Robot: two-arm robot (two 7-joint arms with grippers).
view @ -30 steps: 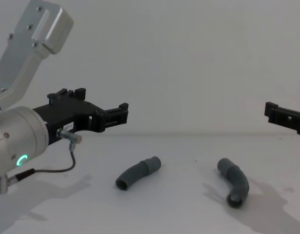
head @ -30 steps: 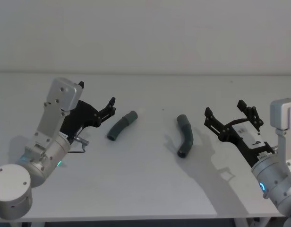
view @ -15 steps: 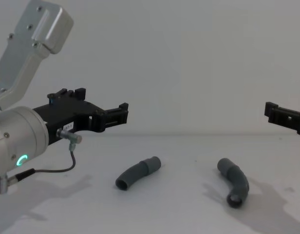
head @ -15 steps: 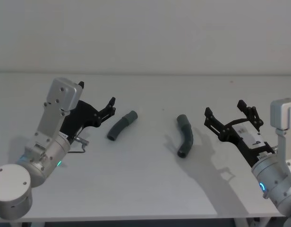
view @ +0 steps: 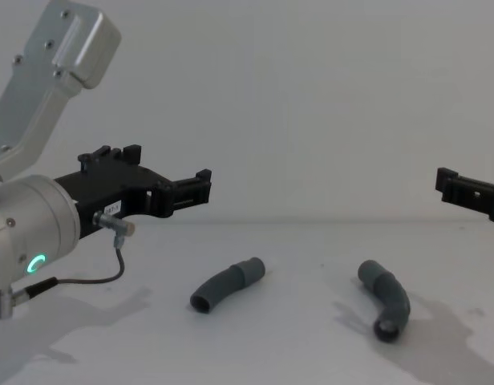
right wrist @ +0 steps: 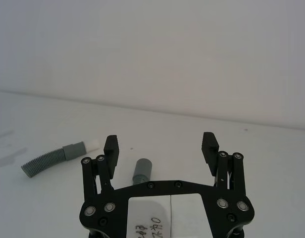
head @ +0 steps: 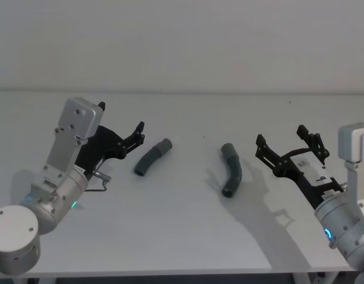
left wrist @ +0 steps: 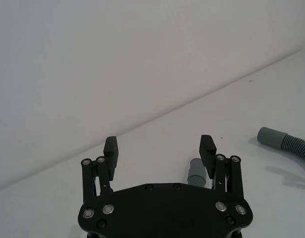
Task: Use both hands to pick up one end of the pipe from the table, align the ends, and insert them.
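On the bench, left pipe piece and right pipe piece lie apart between left gripper and right gripper, both with jaws spread.

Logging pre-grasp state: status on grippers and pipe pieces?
Left gripper open, near left pipe piece. Right gripper open, near right pipe piece. Pieces on table, apart, ungrasped. Path clear.

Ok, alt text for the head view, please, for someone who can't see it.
Two grey bent pipe pieces lie apart on a white table. The open left pincer hovers just left of the left piece, the open right pincer just right of the right piece; neither touches.
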